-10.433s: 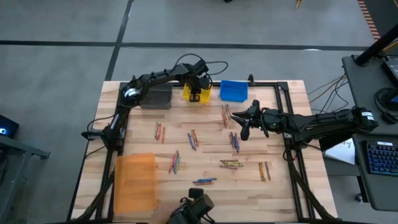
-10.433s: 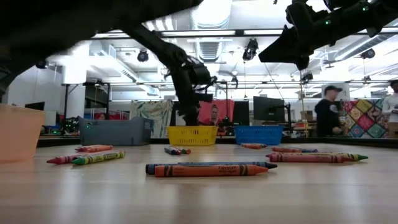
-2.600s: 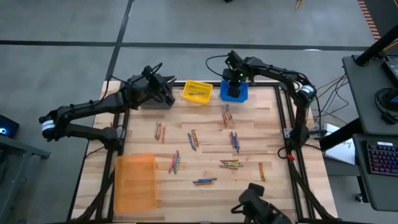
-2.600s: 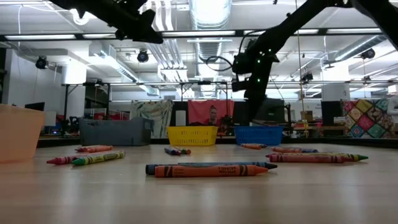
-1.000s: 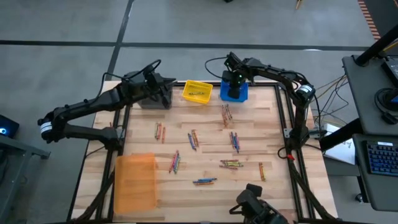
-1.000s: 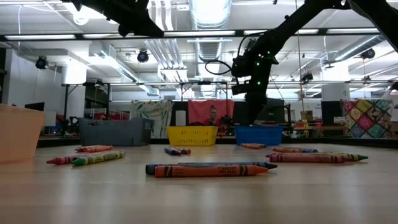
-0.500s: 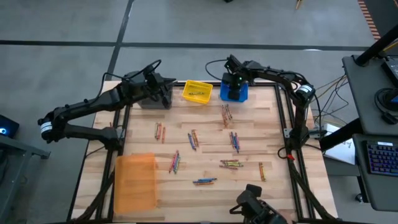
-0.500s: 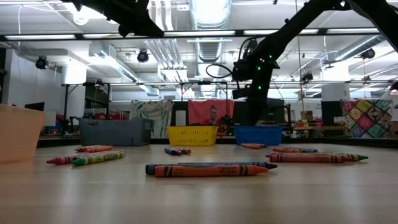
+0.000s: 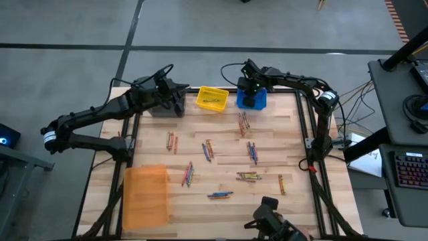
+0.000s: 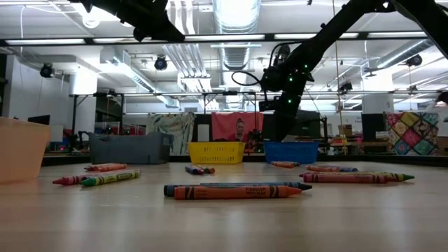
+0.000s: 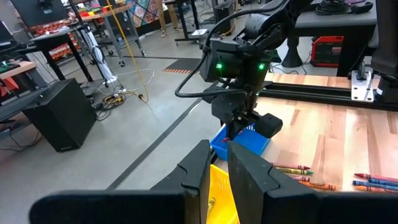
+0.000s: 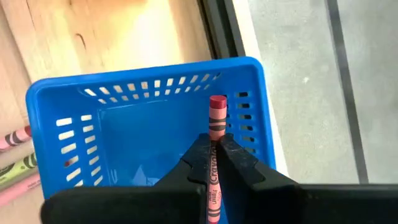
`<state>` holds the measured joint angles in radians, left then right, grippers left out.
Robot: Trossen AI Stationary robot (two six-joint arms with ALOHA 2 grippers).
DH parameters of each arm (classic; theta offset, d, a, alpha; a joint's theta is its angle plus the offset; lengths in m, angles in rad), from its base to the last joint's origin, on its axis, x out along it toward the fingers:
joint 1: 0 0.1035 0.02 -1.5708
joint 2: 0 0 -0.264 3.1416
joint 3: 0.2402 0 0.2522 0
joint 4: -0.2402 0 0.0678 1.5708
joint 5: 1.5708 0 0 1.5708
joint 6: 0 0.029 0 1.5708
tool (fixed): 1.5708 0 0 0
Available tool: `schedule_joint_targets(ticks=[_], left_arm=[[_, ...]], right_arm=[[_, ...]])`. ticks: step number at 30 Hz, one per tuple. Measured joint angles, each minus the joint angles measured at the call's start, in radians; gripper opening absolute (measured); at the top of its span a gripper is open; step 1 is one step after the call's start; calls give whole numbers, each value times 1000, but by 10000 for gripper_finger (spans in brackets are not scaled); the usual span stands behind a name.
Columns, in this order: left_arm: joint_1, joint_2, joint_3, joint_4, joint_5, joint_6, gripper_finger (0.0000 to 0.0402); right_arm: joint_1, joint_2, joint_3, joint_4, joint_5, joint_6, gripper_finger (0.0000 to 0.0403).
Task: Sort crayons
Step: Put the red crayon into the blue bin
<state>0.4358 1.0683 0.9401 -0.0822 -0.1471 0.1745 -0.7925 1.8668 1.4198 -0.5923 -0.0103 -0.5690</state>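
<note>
The right gripper (image 12: 214, 163), upper centre of the overhead frame, pinched a red crayon (image 12: 215, 155) above the blue bin (image 12: 74, 155); the left gripper (image 11: 214, 163) hung clenched, empty.

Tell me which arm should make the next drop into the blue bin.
The right. Its gripper is shut on a red crayon directly above the blue bin. The left gripper sits over the grey bin, fingers together with nothing seen between them.
</note>
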Motion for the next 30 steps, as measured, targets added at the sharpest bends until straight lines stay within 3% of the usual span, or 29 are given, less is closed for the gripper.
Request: schedule_joint_targets(ticks=[30], left_arm=[[0,0,0,-3,0,0,39]], right_arm=[[-2,0,-47,-3,-16,10,13]])
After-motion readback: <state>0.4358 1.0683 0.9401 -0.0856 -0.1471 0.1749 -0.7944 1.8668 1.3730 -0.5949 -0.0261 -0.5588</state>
